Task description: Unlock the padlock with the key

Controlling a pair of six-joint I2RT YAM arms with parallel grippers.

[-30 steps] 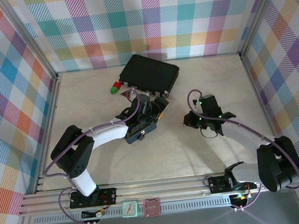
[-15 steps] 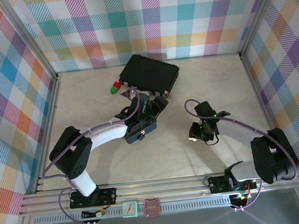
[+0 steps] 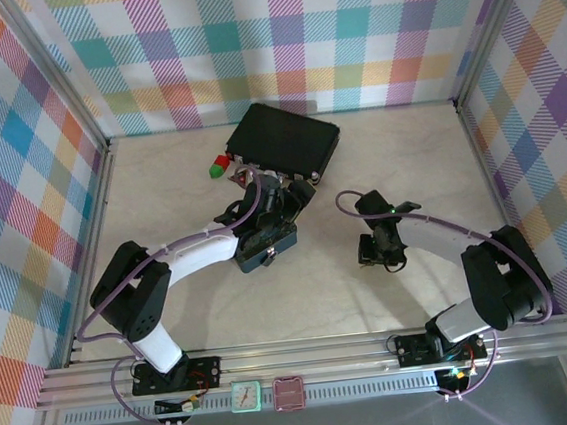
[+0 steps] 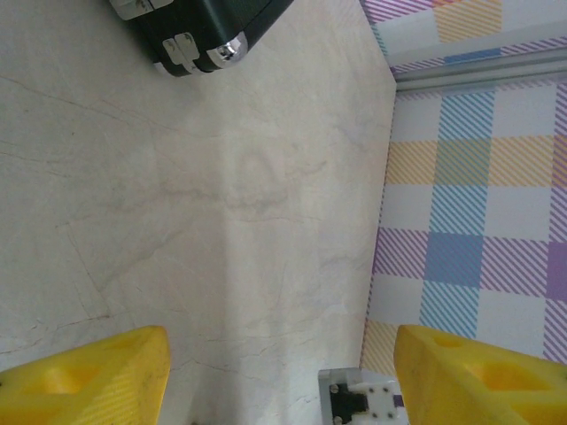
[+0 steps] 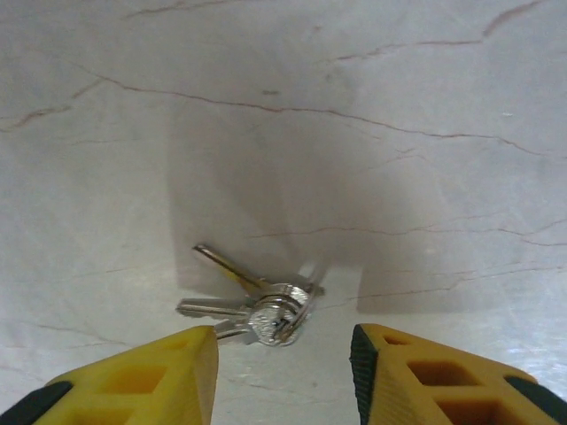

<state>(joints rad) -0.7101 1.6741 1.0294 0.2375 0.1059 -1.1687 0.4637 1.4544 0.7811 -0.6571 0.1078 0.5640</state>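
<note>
Right tool [image 5: 283,363]: yellow fingers [image 5: 133,385] partly open, nothing gripped between them. Through the right wrist camera I see the silvery metal keys [image 5: 257,305], a small bunch on a ring, lying flat on the pale marble-look tabletop [image 5: 399,106]. They sit just beyond the fingertips. The ring end is in line with the gap and the blades fan toward the left of that view. The lowest blade is very close to the finger on that side; I can't tell if it touches.

Left tool [image 4: 279,363]: yellow fingers [image 4: 89,376] wide apart, empty, bare tabletop between them. The corner of the black hard case [image 4: 204,27] with its silver latches [image 4: 182,49] lies well ahead of it.

From the top camera, the right tool [image 3: 379,252] points down at mid-tabletop. The case [image 3: 286,137] sits at the far side, with small red and green blocks [image 3: 221,164] beside its left corner.
</note>
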